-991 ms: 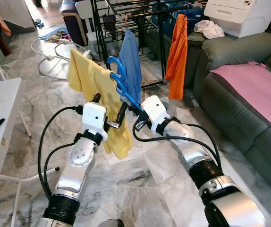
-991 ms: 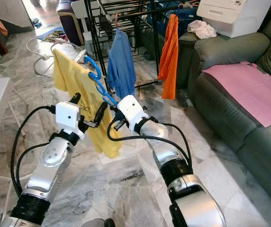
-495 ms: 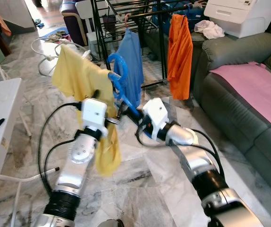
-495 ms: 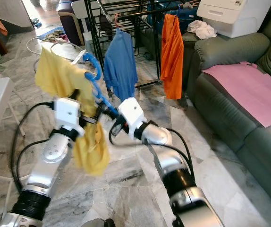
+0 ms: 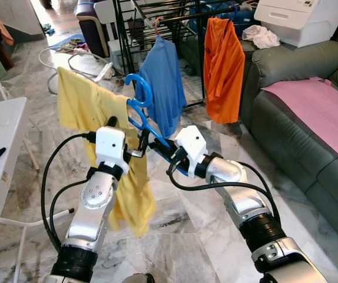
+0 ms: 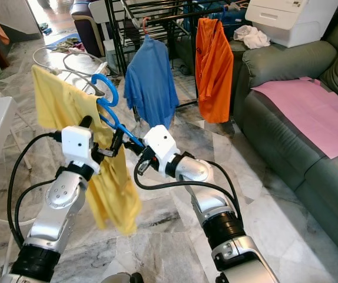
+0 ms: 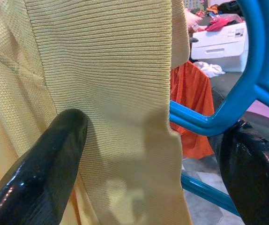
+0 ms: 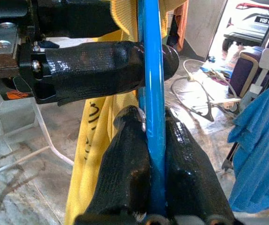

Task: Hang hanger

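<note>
The right end effector [image 8: 155,140] has its fingers pressed together on the blue hanger [image 5: 138,97]; the left end effector [image 7: 139,154] stands spread around the yellow shirt [image 5: 92,112] and hanger neck. The thin bar could twist in that pinch and tip the shirt off, or the hook could miss the drying rack [image 5: 157,12], well ahead

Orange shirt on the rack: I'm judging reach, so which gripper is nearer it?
Right. The right gripper, shut on the blue hanger, sits below-left of the orange shirt; the left gripper is farther left, by the yellow shirt.
</note>
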Controlling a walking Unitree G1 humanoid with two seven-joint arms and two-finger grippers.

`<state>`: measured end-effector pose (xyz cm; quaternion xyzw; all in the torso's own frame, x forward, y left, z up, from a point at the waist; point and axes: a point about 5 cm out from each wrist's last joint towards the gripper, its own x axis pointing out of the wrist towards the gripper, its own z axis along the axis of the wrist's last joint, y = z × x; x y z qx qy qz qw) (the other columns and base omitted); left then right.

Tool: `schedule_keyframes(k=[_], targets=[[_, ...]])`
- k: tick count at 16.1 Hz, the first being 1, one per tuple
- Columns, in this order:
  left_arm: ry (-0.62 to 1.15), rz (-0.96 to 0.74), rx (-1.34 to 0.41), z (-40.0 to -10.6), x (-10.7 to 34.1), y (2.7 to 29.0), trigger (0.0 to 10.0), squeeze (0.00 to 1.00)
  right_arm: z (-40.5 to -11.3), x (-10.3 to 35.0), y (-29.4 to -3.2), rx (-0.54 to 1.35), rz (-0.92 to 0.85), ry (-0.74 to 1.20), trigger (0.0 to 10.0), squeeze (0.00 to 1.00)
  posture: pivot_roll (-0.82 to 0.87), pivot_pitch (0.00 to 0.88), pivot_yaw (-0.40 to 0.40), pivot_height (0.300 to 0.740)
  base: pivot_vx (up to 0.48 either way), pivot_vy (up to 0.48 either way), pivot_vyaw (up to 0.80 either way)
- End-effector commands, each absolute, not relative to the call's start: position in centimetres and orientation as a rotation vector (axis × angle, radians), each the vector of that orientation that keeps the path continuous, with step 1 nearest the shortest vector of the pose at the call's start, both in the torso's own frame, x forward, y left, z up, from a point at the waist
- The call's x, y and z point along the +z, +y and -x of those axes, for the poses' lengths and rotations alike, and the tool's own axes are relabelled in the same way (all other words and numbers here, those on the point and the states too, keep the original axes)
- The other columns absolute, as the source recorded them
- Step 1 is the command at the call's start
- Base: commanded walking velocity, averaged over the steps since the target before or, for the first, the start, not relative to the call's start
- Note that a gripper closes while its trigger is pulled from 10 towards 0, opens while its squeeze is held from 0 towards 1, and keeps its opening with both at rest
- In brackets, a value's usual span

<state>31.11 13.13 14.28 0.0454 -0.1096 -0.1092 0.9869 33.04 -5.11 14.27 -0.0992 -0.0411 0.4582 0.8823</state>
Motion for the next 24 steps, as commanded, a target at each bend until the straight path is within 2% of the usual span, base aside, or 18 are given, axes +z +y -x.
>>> schedule_keyframes(k=[1,2,3,7,8,9,10,11,12,14,15,16,20,21,24], targets=[[-0.212,-0.085,-0.120,-31.1,14.4,15.4,8.4,0.00,-33.4,16.3,-5.1,0.940,0.198,-0.173,0.0,0.00,-0.02,0.021,0.067,0.740,0.000,0.000,0.00],[-0.217,-0.074,-0.111,-31.1,14.5,15.5,3.6,0.00,-33.5,16.3,-5.1,0.940,0.201,-0.174,0.0,0.00,-0.02,0.021,0.067,0.740,0.000,0.000,0.00],[-0.228,-0.060,-0.105,-31.1,14.7,15.5,0.0,0.00,-33.5,16.3,-5.1,0.940,0.206,-0.175,0.0,0.00,-0.02,0.021,0.063,0.740,0.000,0.000,0.00],[-0.262,-0.002,-0.093,-30.5,15.5,15.7,0.0,0.00,-33.7,16.3,-5.5,0.918,0.215,-0.170,0.0,0.00,-0.02,0.024,0.065,0.740,0.000,0.000,0.00],[-0.285,0.043,-0.101,-30.2,15.9,15.8,0.5,0.00,-33.8,16.2,-5.6,0.913,0.218,-0.167,0.0,0.00,-0.02,0.024,0.066,0.740,0.000,0.000,0.00],[-0.291,0.061,-0.099,-30.0,16.1,15.9,8.9,0.00,-33.8,16.1,-5.6,0.911,0.221,-0.165,0.0,0.00,-0.02,0.024,0.066,0.740,0.000,0.000,0.00],[-0.289,0.060,-0.095,-30.0,16.1,15.9,8.9,0.00,-33.8,16.1,-5.6,0.911,0.222,-0.164,0.0,0.00,-0.02,0.024,0.066,0.740,0.000,0.000,0.00],[-0.308,0.092,-0.062,-29.8,16.3,16.3,10.0,0.97,-33.9,16.1,-5.6,0.908,0.226,-0.165,0.0,0.00,-0.02,0.025,0.064,0.740,0.000,0.000,0.00],[-0.312,0.099,-0.055,-29.8,16.3,16.4,10.0,1.00,-33.9,16.1,-5.6,0.908,0.226,-0.165,0.0,0.00,-0.02,0.025,0.064,0.740,0.000,0.000,0.00],[-0.328,0.082,-0.038,-29.8,16.8,16.5,10.0,1.00,-34.0,16.2,-5.5,0.908,0.228,-0.167,0.0,0.00,-0.02,0.025,0.064,0.740,0.000,0.000,0.00],[-0.330,0.061,0.000,-30.0,17.0,16.9,10.0,0.62,-33.9,16.1,-5.5,0.910,0.230,-0.169,0.0,0.00,-0.02,0.025,0.064,0.740,0.000,0.000,0.00],[-0.332,0.077,0.020,-30.2,17.2,17.1,10.0,0.00,-33.9,16.1,-5.4,0.911,0.230,-0.169,0.0,0.00,-0.02,0.025,0.064,0.740,0.000,0.000,0.00],[-0.364,0.123,0.028,-30.5,18.3,16.9,10.0,0.00,-33.8,15.9,-5.5,0.911,0.235,-0.168,0.0,0.00,-0.02,0.025,0.064,0.740,0.000,0.000,0.00],[-0.357,0.128,0.023,-30.4,18.1,16.8,10.0,1.00,-33.9,16.0,-5.6,0.900,0.234,-0.170,0.0,0.00,-0.02,0.025,0.064,0.740,0.000,0.000,0.00],[-0.313,0.092,-0.015,-29.9,16.7,16.5,10.0,1.00,-34.2,16.3,-5.7,0.858,0.255,-0.193,0.0,0.00,-0.02,0.026,0.066,0.740,0.000,0.000,0.00]])
